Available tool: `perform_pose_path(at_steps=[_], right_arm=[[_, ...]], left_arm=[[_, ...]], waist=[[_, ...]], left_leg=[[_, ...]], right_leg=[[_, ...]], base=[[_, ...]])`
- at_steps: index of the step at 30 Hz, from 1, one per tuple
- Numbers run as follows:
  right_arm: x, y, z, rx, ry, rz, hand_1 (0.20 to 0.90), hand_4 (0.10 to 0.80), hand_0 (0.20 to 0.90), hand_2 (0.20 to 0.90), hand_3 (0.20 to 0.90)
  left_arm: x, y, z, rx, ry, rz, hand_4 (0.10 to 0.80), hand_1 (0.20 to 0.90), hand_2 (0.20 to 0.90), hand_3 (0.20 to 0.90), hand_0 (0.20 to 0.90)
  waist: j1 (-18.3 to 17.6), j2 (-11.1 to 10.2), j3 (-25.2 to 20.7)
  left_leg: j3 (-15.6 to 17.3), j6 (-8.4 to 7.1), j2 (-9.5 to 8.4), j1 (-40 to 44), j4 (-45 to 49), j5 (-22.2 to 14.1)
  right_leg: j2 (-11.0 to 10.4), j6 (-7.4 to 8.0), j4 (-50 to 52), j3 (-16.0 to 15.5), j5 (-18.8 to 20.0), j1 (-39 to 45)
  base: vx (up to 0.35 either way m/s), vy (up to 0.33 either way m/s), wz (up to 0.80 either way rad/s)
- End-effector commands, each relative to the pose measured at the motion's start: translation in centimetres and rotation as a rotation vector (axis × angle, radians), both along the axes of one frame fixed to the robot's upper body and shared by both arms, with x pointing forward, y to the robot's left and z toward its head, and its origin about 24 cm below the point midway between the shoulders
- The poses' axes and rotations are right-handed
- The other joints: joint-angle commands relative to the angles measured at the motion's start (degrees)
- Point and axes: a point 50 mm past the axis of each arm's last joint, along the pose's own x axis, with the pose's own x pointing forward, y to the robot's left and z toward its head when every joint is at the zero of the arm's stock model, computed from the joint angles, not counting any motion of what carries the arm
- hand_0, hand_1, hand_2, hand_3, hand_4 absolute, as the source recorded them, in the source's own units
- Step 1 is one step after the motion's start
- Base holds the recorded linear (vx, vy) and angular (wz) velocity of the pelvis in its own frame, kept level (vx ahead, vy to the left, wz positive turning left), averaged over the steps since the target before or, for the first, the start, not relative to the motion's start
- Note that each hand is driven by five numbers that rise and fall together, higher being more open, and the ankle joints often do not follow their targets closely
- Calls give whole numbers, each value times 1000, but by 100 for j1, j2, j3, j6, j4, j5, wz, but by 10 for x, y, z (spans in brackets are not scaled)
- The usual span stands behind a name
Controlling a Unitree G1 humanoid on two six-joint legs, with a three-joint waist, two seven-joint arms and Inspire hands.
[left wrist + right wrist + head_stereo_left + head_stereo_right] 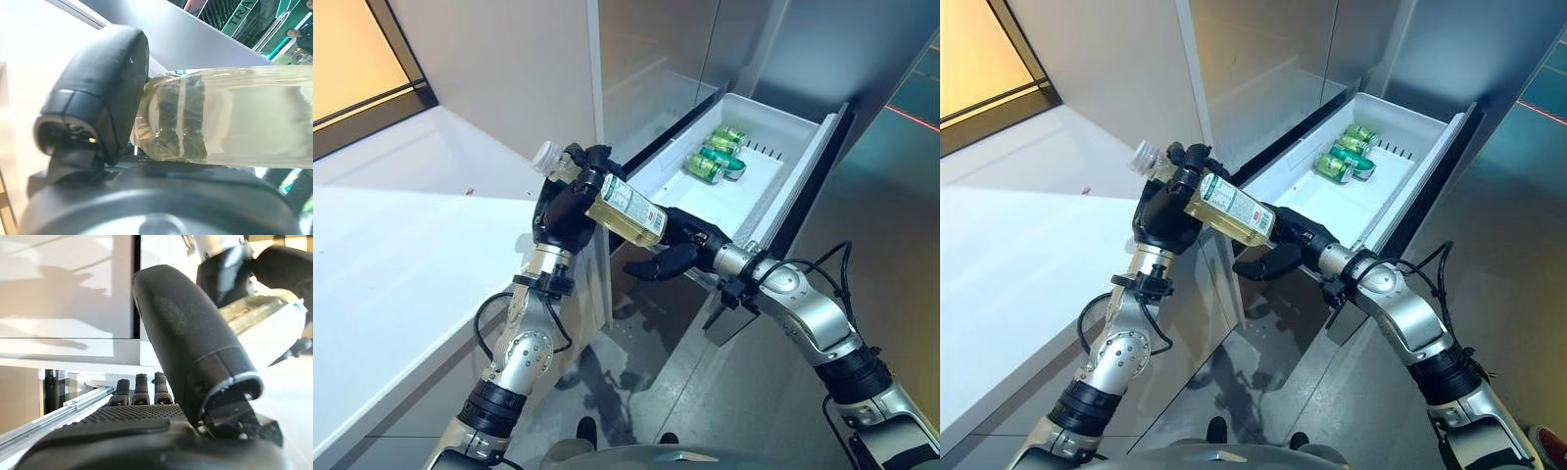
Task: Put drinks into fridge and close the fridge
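Note:
My left hand [566, 208] is shut on a clear bottle of pale yellow drink [625, 208] with a white cap [546, 154], holding it tilted beside the open white fridge drawer [781, 125]. The bottle also shows in the left wrist view [234, 117], pressed by the thumb [105, 98]. My right hand [680, 250] is open just under the bottle's base, fingers straight; it also shows in the right wrist view [195, 357]. Green cans [717, 157] lie at the drawer's far end.
A white counter [401, 255] runs along the left. The grey fridge front [656, 59] rises behind the drawer. The drawer's dark front panel [813, 186] sticks out to the right over a grey floor [891, 245].

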Motion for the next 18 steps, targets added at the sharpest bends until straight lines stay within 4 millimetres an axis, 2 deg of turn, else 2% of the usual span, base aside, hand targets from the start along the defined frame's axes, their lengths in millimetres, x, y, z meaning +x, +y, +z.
perform_pose_path(at_steps=[1, 10, 18], right_arm=[[8, 16, 73, 129, -292, 64, 900, 800, 900, 900, 900], [6, 17, 77, 137, -303, 91, 900, 800, 900, 900, 900], [4, 12, 76, 52, -317, 123, 900, 800, 900, 900, 900]], left_arm=[[3, -13, 62, -39, -329, -10, 100, 300, 300, 200, 300], [6, -13, 58, 14, -308, 22, 100, 300, 300, 200, 300], [11, -7, 53, 98, -277, 97, 100, 300, 300, 200, 300]], waist=[[17, 48, -482], [11, 41, -480], [-11, 26, -480]], left_leg=[[19, 316, -417, 190, 35, -718], [49, 323, -421, 197, 56, -734], [179, 329, -402, 208, 92, -752]], right_leg=[[309, 62, 751, -137, -512, -285], [298, 57, 785, -156, -541, -280], [270, 58, 831, -224, -563, -289]], base=[[0, 0, 0], [0, 0, 0], [0, 0, 0]])
